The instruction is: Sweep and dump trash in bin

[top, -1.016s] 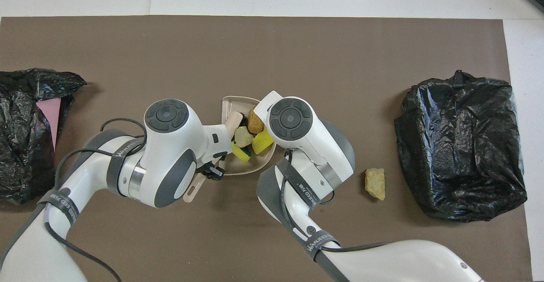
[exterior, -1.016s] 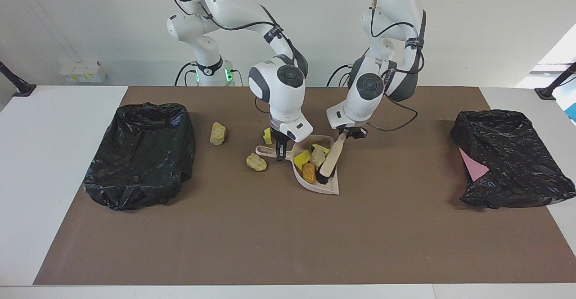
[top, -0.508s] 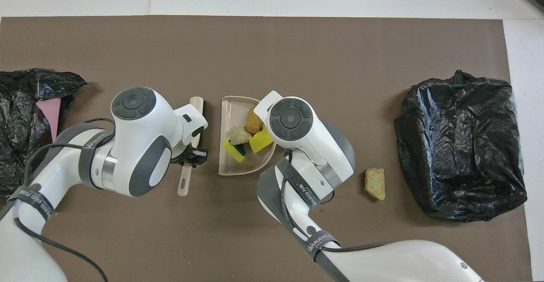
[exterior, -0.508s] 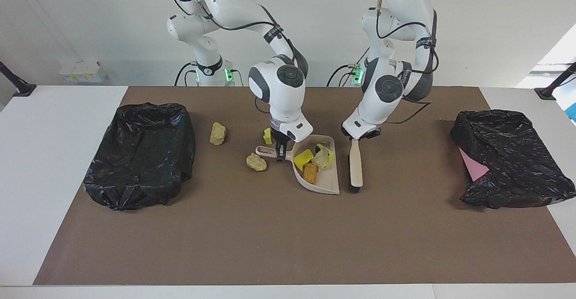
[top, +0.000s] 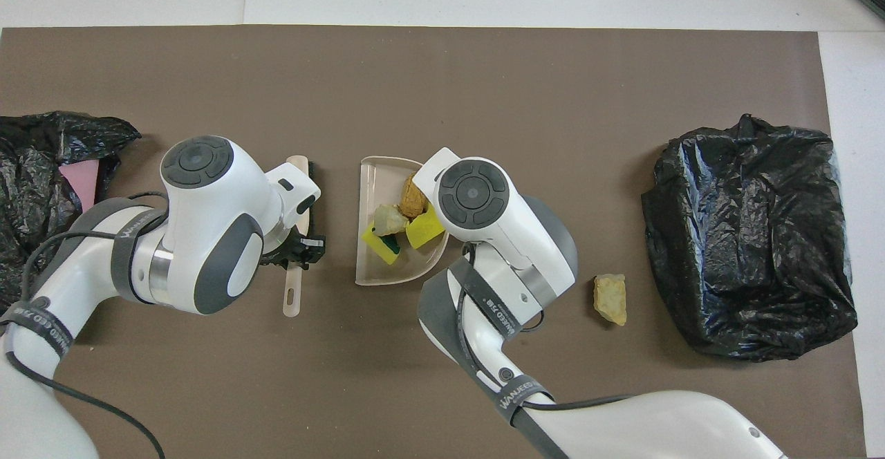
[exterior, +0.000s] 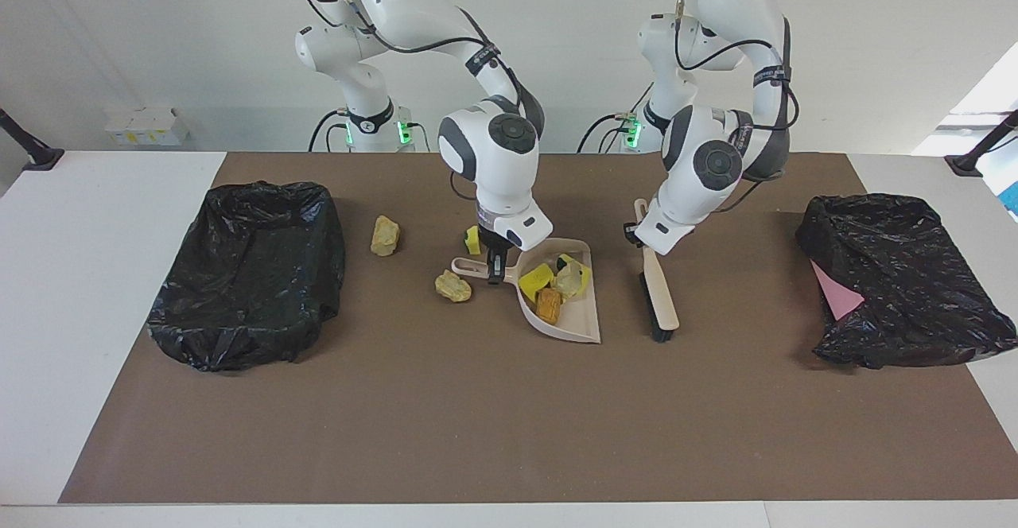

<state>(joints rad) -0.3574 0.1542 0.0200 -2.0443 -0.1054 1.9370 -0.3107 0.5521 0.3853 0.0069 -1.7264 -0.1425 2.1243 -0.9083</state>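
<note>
The beige dustpan (exterior: 584,323) (top: 374,172) lies mid-mat and holds several pieces of trash, among them a yellow sponge (exterior: 534,280) (top: 423,231), an orange-brown lump (exterior: 547,304) (top: 413,200) and a pale lump (exterior: 568,280) (top: 389,219). My right gripper (exterior: 497,267) is shut on the dustpan's handle (exterior: 468,267). Loose on the mat lie two tan lumps (exterior: 384,235) (top: 610,298) (exterior: 452,286) and a yellow sponge (exterior: 473,238). My left gripper (exterior: 646,235) (top: 301,251) is shut on the beige brush (exterior: 660,299) (top: 293,292), which slants down beside the dustpan toward the left arm's end.
A black-bagged bin (exterior: 246,273) (top: 750,238) stands at the right arm's end of the brown mat. A second black-bagged bin (exterior: 903,281) (top: 34,169) with a pink sheet (exterior: 835,293) in it stands at the left arm's end.
My left gripper has drawn the brush out of the dustpan and carried it sideways toward the left arm's end. The right gripper and dustpan have stayed put.
</note>
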